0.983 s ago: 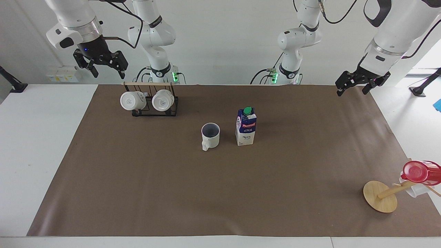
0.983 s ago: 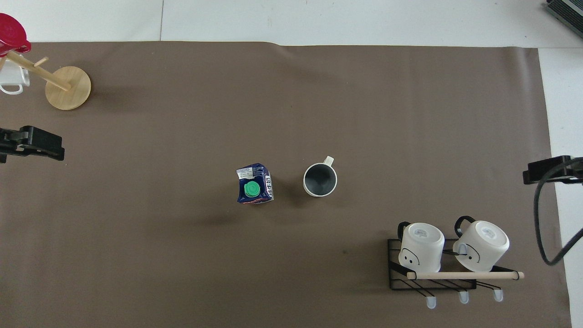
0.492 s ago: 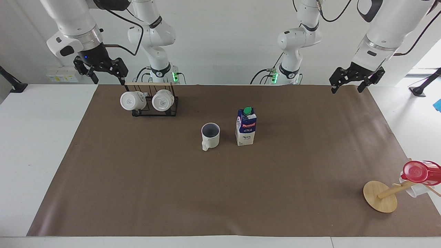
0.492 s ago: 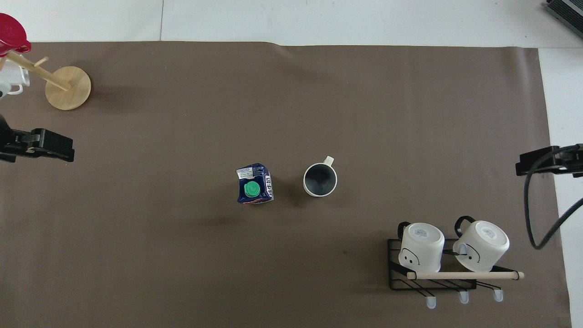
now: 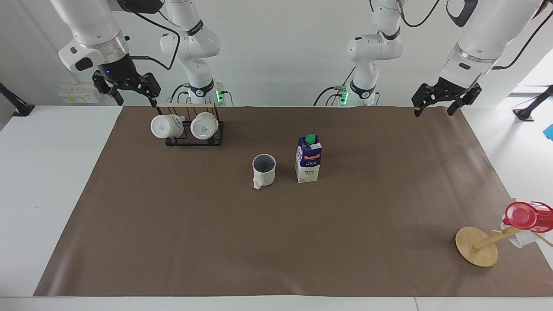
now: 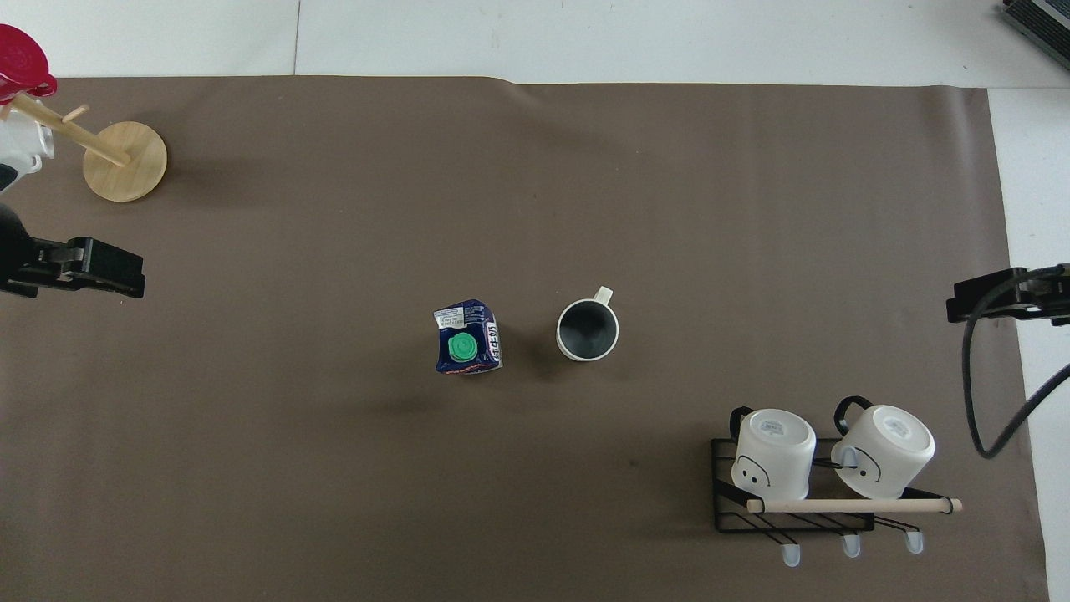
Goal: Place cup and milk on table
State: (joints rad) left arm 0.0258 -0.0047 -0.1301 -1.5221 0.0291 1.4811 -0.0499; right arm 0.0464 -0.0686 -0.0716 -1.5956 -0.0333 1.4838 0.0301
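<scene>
The cream-white cup (image 5: 264,169) with a dark inside stands upright on the brown mat of the table (image 5: 276,242), handle pointing away from the robots. The blue-and-white milk carton (image 5: 308,159) with a green cap stands upright beside it, toward the left arm's end. Both also show in the overhead view, the cup (image 6: 588,329) and the milk (image 6: 466,337). My right gripper (image 5: 135,97) is open and empty, up in the air over the mat's edge by the mug rack. My left gripper (image 5: 433,108) is open and empty, over the middle of the mat's edge at the left arm's end.
A black wire rack (image 5: 189,140) with two white mugs on their sides stands near the robots at the right arm's end. A wooden mug tree (image 5: 477,246) bearing a red cup (image 5: 525,215) stands far from the robots at the left arm's end.
Both grippers have shifted a little in the air, the left one slightly toward the table's middle. The cup and the milk have not moved.
</scene>
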